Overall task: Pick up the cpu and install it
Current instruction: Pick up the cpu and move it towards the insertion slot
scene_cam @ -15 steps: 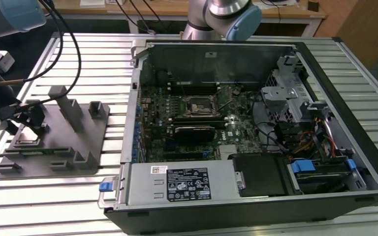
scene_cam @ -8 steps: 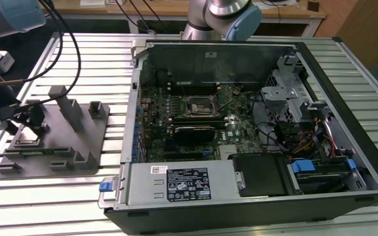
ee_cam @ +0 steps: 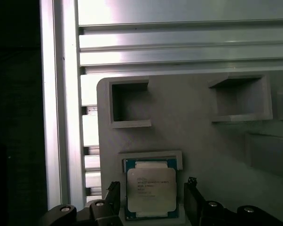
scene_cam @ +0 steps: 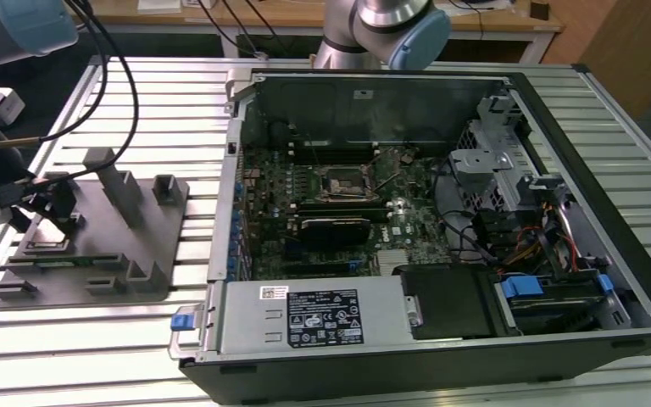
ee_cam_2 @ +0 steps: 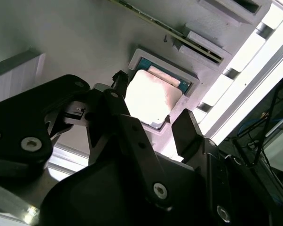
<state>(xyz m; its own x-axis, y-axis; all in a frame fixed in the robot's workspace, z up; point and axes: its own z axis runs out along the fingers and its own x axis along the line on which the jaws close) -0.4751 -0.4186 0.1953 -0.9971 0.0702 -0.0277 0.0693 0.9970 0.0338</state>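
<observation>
cpu (ee_cam: 151,194): flat in a recess near the tray (ee_cam: 188,136) corner; in the second wrist view one edge is hidden behind a finger (ee_cam_2: 127,122).
gripper (ee_cam: 152,189): fingers apart, flanking the cpu; contact unclear.

The table (scene_cam: 111,93) is a bench of ribbed aluminium slats running lengthwise from the exterior view's left to its right. Two things sit directly on it. A flat grey tray (scene_cam: 173,229) with upright posts lies near the edge at the exterior view's left. Just beside it, a narrow strip of slats between them, an open computer case (scene_cam: 371,97) lies on its side and takes the middle and the right.
</observation>
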